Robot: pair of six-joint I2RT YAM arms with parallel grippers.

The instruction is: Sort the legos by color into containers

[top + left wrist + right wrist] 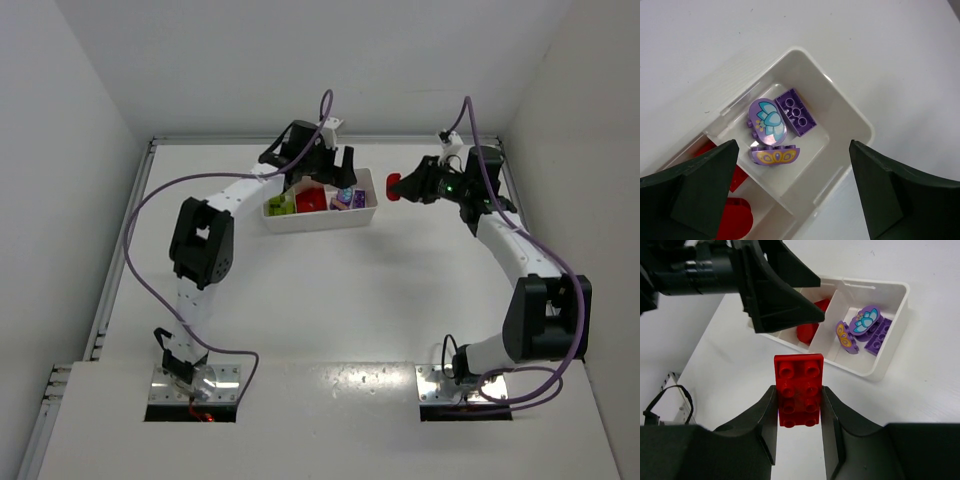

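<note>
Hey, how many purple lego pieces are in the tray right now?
3, all in the tray's end compartment: a flower-printed oval piece, a rectangular brick beside it, and a half-round piece with yellow markings near the divider. Parts of the other compartments are hidden.

Glossy white plastic tray [845, 115], shiny smooth plastic — red brick [800, 390], purple brick [796, 112], matt dark fingers [765, 425], smooth white table [350, 300].

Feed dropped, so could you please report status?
Left pincer open above purple bricks in tray. Right pincer shut on red brick, short of tray. Left pincer overhangs tray.
</note>
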